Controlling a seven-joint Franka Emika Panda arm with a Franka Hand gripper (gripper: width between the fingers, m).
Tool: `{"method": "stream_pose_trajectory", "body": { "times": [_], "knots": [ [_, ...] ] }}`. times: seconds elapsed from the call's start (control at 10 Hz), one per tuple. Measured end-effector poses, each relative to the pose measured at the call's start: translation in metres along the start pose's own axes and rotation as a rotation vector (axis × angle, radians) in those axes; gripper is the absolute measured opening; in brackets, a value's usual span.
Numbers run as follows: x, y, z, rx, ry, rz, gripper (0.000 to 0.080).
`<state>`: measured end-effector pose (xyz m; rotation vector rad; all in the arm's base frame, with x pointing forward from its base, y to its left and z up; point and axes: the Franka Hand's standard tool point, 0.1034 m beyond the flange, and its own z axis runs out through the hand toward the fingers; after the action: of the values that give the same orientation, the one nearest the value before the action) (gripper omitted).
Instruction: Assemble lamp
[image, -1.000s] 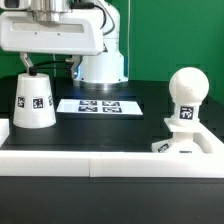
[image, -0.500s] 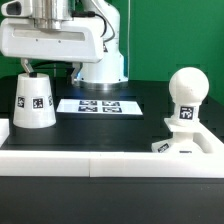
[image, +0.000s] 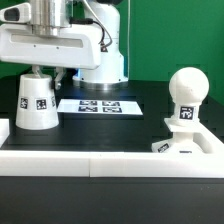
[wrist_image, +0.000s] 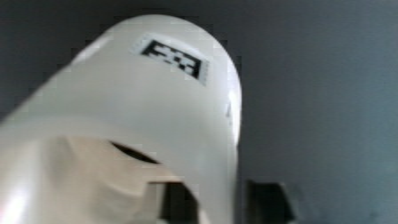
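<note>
The white tapered shade stands on the table at the exterior view's left, tag facing the camera. My gripper is down on its top rim. In the wrist view the shade fills the picture and my gripper straddles its wall, one finger inside and one outside, closing on it. The round bulb stands upright on the flat base block at the exterior view's right, far from the gripper.
The marker board lies flat between the shade and the bulb. A long white ledge runs across the front. The robot's white pedestal stands behind the marker board.
The arm has come lower onto the shade. The shade has shifted slightly toward the exterior view's right. The bulb and base have not moved.
</note>
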<state>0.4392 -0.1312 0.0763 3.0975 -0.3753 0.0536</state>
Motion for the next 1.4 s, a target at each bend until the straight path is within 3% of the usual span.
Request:
{"method": "stream_pose_trajectory", "body": {
  "times": [0.5, 0.6, 0.8, 1.0, 1.2, 1.4],
  "knots": [
    [0.001, -0.004, 0.0, 0.0, 0.0, -0.011, 0.0043],
    [0.001, -0.011, -0.002, 0.007, -0.003, 0.028, 0.0043],
    [0.005, -0.058, -0.027, 0.052, -0.036, 0.098, 0.0044],
    [0.029, -0.095, -0.06, 0.083, -0.047, 0.135, 0.0044],
    [0.061, -0.116, -0.087, 0.101, -0.013, 0.135, 0.0044],
    [0.068, -0.119, -0.092, 0.08, -0.078, 0.114, 0.0044]
  ]
}}
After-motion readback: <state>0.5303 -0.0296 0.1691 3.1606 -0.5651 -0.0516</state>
